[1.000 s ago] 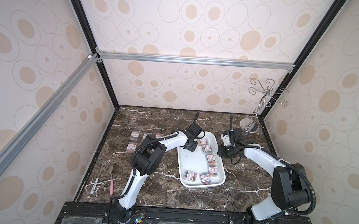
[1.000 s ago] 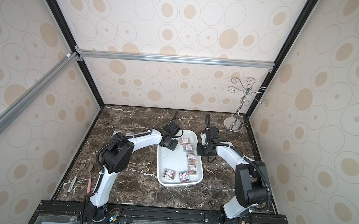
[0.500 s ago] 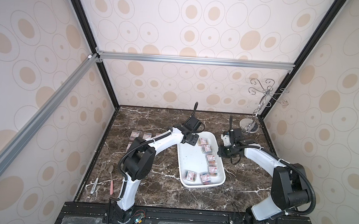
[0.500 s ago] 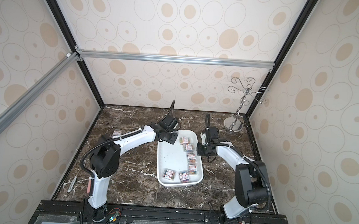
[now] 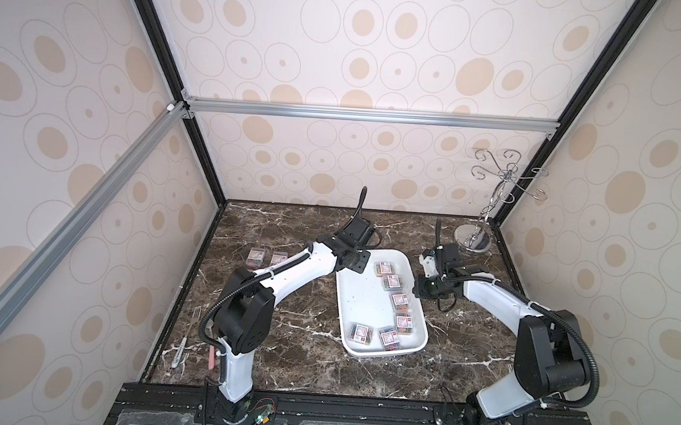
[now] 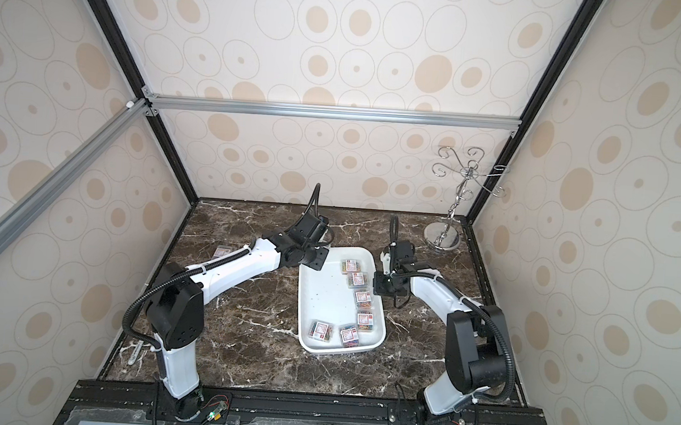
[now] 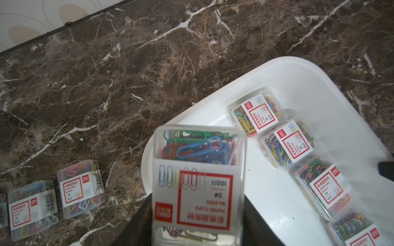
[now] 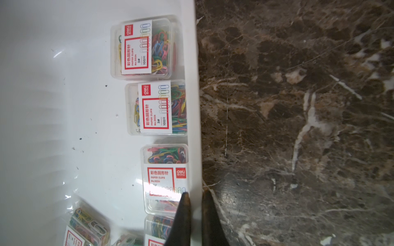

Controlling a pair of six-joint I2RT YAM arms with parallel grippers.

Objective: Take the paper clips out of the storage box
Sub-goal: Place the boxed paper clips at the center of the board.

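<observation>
The left jaws hold one paper clips box (image 7: pixel 199 161) by its long sides, over the storage box (image 7: pixel 309 89) edge; it seems light, stiff, slippery. The right jaws pinch the rim; six boxes (image 5: pixel 399 301) lie inside.

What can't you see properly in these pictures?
- Both top views: left arm hides the held clip box.
- Left wrist: edge cuts off the outermost box on the table.
- Right wrist: edge cuts off a clip box in the storage box.
- Top view: thin items at table edge, too small.
</observation>
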